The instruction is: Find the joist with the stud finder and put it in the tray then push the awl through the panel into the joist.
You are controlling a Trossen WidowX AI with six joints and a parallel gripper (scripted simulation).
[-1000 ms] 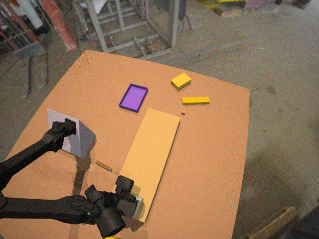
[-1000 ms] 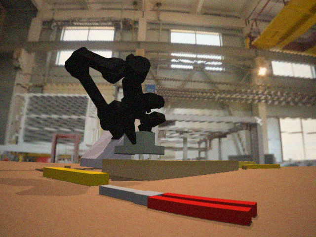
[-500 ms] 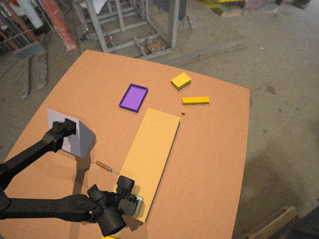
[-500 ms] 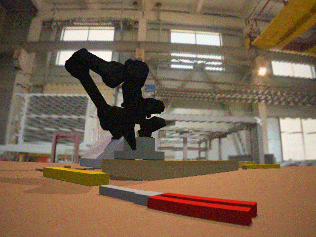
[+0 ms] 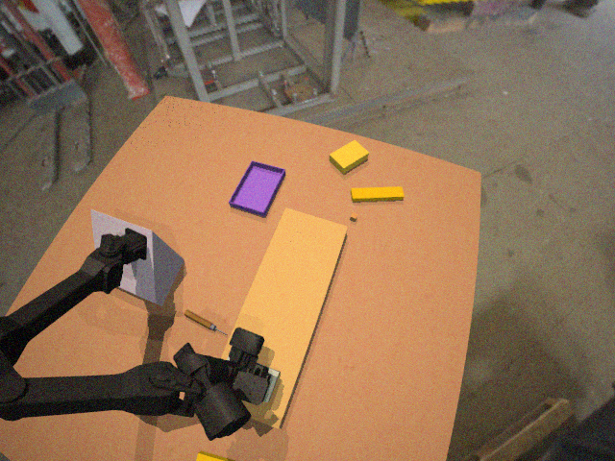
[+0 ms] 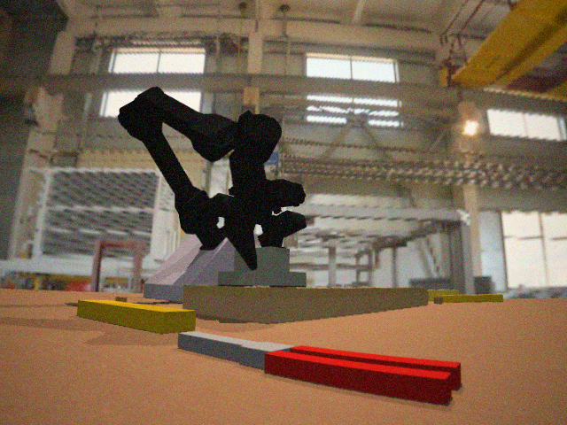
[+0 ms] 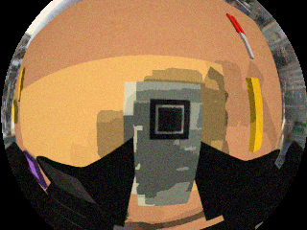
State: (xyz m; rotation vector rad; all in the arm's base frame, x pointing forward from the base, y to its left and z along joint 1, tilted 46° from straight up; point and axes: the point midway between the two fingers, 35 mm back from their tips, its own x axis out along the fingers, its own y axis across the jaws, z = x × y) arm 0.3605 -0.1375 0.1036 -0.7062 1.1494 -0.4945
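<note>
The claw (image 5: 261,382) (image 6: 263,256) (image 7: 163,141) is closed firmly on the stud finder (image 5: 274,384) (image 6: 261,267) (image 7: 165,179), whose wide foot appears to sit flat on the floor panel (image 5: 300,284) (image 6: 320,303) (image 7: 62,115), near one end of it. The step in hand looks to be the scan: slide slowly along the panel's length away from that end, foot level, pressure light and even, and watch the dark square on top for any change. Tilting or skipping could blur the reading, and the joist's place must be remembered for the single hole. The awl (image 5: 199,319) lies just beside the panel, near the claw; the tray (image 5: 258,188) (image 7: 36,171) is well apart from it, towards the panel's other end. The arm (image 5: 84,395) (image 6: 155,110) rises to a high bend, reaches over and drops steeply at the wrist, claw pointing down
</note>
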